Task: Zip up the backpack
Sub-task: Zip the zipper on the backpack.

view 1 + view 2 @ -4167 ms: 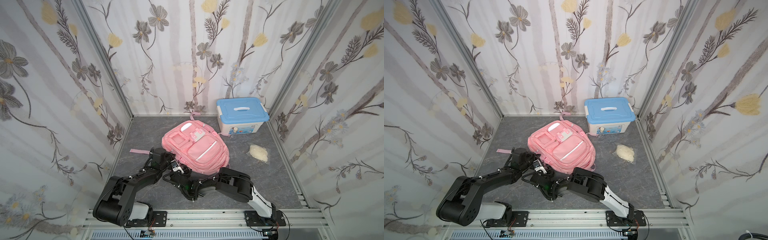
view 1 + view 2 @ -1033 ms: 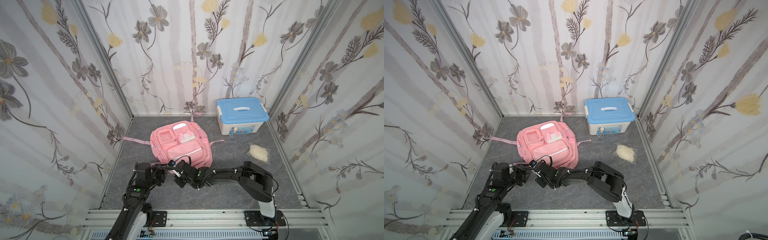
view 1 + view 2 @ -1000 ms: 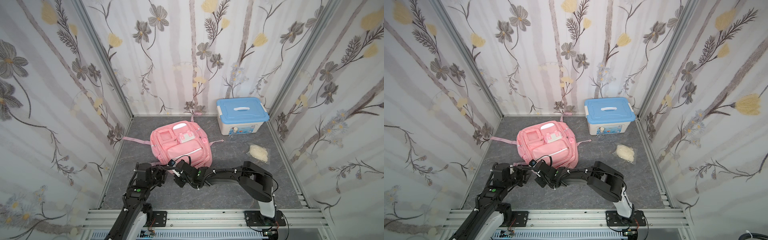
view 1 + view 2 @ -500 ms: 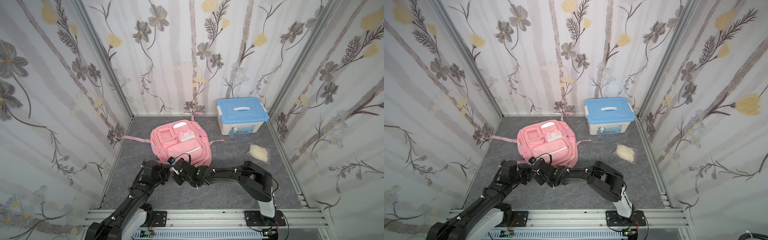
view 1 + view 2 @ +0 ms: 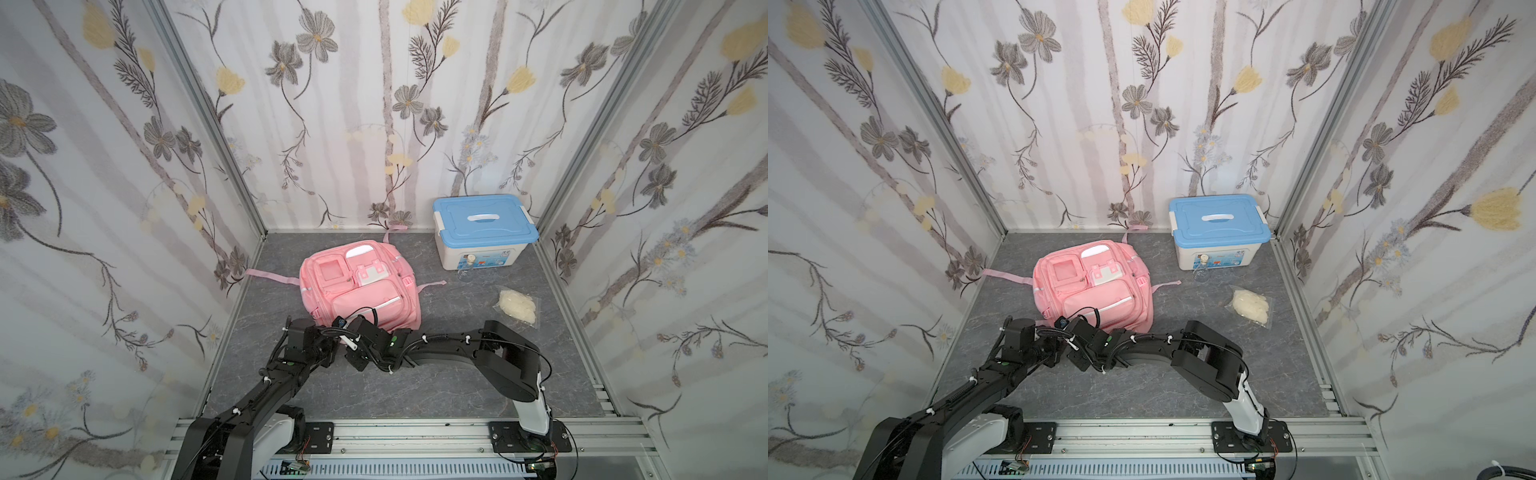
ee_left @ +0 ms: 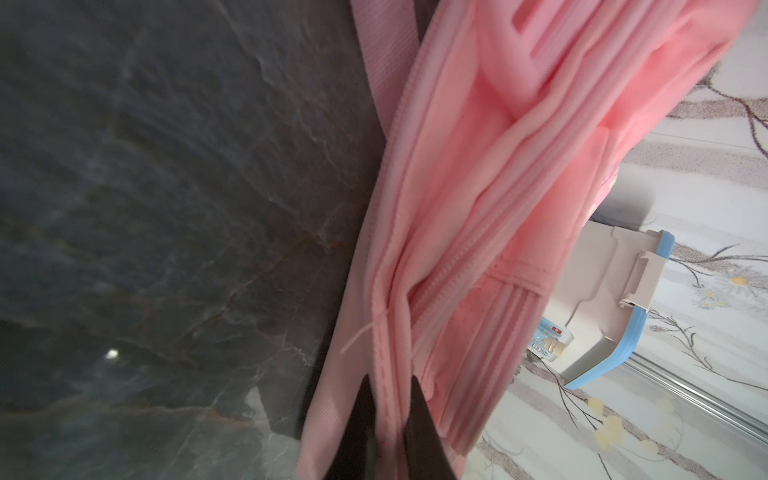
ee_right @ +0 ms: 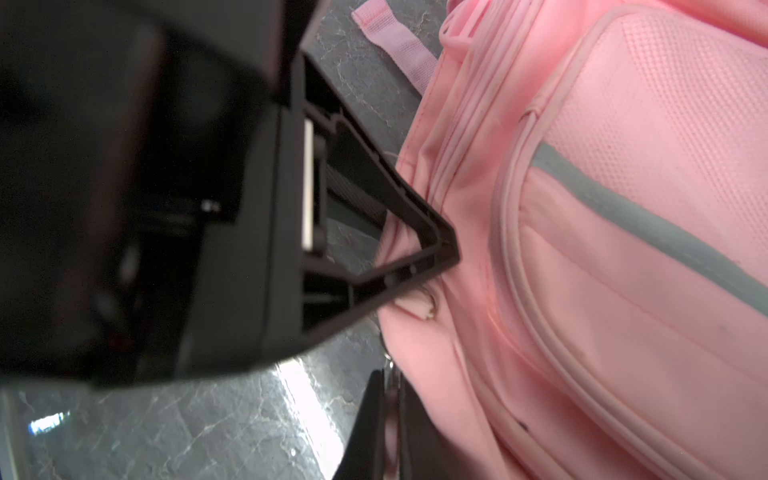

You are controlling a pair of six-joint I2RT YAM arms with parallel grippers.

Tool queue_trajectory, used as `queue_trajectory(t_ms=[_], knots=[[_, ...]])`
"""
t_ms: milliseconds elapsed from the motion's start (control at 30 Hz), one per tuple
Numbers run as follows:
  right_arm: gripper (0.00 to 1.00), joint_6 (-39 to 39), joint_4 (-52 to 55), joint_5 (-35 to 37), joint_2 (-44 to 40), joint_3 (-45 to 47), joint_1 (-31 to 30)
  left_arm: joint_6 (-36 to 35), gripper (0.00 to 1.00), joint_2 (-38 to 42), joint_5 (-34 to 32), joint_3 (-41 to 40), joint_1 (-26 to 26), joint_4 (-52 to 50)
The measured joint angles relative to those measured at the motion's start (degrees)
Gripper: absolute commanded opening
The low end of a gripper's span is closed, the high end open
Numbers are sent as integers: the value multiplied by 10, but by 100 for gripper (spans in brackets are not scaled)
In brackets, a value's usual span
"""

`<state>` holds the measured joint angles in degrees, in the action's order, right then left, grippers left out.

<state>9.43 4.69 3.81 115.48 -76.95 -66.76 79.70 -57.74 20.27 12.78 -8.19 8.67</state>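
Note:
The pink backpack (image 5: 357,286) lies face up on the grey floor in both top views (image 5: 1092,286). Both arms meet at its near edge. My left gripper (image 6: 388,399) is shut on a pink seam fold of the backpack (image 6: 498,166), beside a zipper line. In the right wrist view the left gripper's fingers (image 7: 440,249) pinch that fabric. My right gripper (image 7: 390,399) is shut on a zipper pull (image 7: 390,388) at the backpack's (image 7: 623,249) lower edge. From above, the left gripper (image 5: 332,337) and right gripper (image 5: 353,334) sit almost touching.
A white box with a blue lid (image 5: 484,232) stands at the back right, with a small clear bottle (image 5: 467,270) in front of it. A clear bag of white stuff (image 5: 517,307) lies on the right. A pink strap (image 5: 266,276) trails left. Patterned walls close three sides.
My left arm has drawn back at the backpack's near edge and its jaws have closed on the fabric. The right gripper has shut and moved a little.

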Motion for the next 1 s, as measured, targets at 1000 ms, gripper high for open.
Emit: queue_trajectory(t_ms=[1000], knots=[[0, -169, 52, 8, -139, 141, 167, -169, 0, 31, 165, 55, 269, -186]])
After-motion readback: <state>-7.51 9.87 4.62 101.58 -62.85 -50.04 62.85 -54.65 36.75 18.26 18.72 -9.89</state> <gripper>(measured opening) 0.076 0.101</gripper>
